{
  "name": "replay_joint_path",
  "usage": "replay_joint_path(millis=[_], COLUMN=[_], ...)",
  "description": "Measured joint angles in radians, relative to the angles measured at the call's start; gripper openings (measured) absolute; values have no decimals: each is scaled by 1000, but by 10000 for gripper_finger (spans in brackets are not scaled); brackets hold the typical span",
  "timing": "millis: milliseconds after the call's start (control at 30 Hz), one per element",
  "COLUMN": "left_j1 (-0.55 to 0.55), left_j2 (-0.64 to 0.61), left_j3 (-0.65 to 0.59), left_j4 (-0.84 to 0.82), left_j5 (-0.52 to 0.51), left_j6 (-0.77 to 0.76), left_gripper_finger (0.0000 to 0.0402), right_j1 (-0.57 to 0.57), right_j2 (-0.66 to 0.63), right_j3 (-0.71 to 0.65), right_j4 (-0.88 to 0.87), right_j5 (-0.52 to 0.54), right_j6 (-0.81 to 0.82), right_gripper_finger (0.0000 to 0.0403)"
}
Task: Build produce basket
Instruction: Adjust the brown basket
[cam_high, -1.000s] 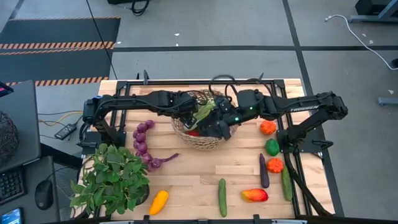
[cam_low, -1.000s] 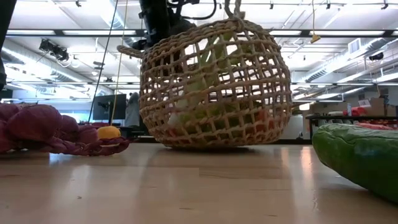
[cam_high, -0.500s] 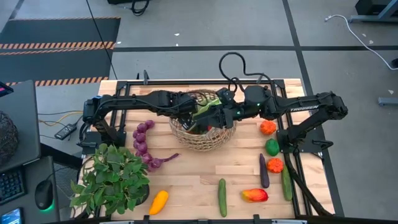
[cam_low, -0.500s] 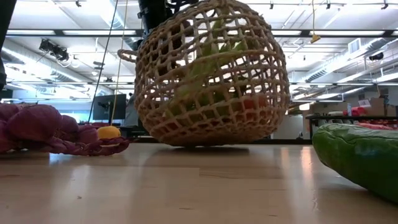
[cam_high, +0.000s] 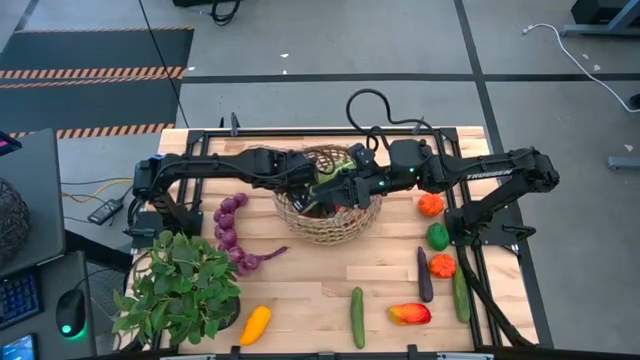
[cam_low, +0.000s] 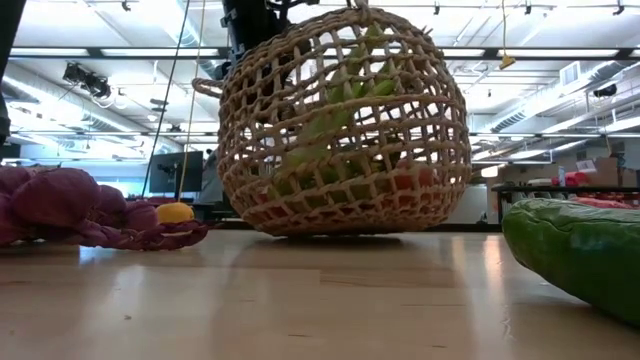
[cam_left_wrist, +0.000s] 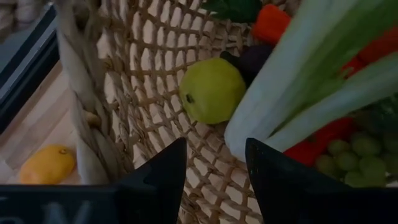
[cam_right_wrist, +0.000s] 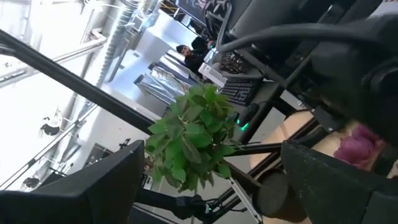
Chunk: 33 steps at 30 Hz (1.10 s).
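high view, basket: the round tan open-weave straw basket (cam_high: 328, 218) sits midway along the rear edge of the pale wooden bench (cam_high: 320, 275) and already holds some produce.
high view, claws: the left claw (cam_high: 308, 186) and the right claw (cam_high: 338, 190) both hang over the basket's mouth, close together.
high view, loose produce: an orange pepper (cam_high: 430, 204), a round green apple (cam_high: 437, 236), a small orange (cam_high: 442, 265), a dark purple aubergine (cam_high: 424, 275) and a long green cucumber (cam_high: 460, 296) line the right edge. The long ones lie with their long axes running front to rear.
high view, deciding relation: this row lies to the right of the right claw and toward the front edge, so the right arm is probably the nearer one. The knobbly purple string (cam_high: 232, 235) lies to the left of the basket, on the left arm's side.
low view, basket: it rests on the bench, and a pale green leek (cam_low: 340, 110) slants up inside the weave.
left wrist view, left claw (cam_left_wrist: 214, 171): it is down inside the basket, close to a yellow-green apple (cam_left_wrist: 212, 90) and the leek's stalk. Whether it grips anything cannot be told.
right wrist view, right claw (cam_right_wrist: 210, 155): it is spread wide and holds nothing. It faces outward toward the leafy green potted plant (cam_right_wrist: 193, 140).
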Motion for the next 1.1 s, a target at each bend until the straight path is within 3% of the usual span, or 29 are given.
replay_joint_path(millis=[133, 433, 800, 867, 1100], left_j1=[-6, -10, -13, -16, -27], left_j2=[0, 0, 0, 0, 0], left_j3=[0, 0, 0, 0, 0], left_j4=[-1, -6, -14, -13, 39], left_j5=[0, 22, 24, 23, 21], left_j6=[-15, -45, -98, -106, -106], left_gripper_finger=[172, 172, 172, 172, 172], right_j1=[0, 4, -13, -16, -15], right_j2=[0, 0, -1, -1, -10], right_j3=[0, 0, 0, 0, 0], right_j4=[-5, -51, -85, -82, -69], right_j5=[2, -28, -49, -50, -51], right_j6=[26, -130, 382, 344, -51], right_gripper_finger=[381, 378, 377, 377, 375])
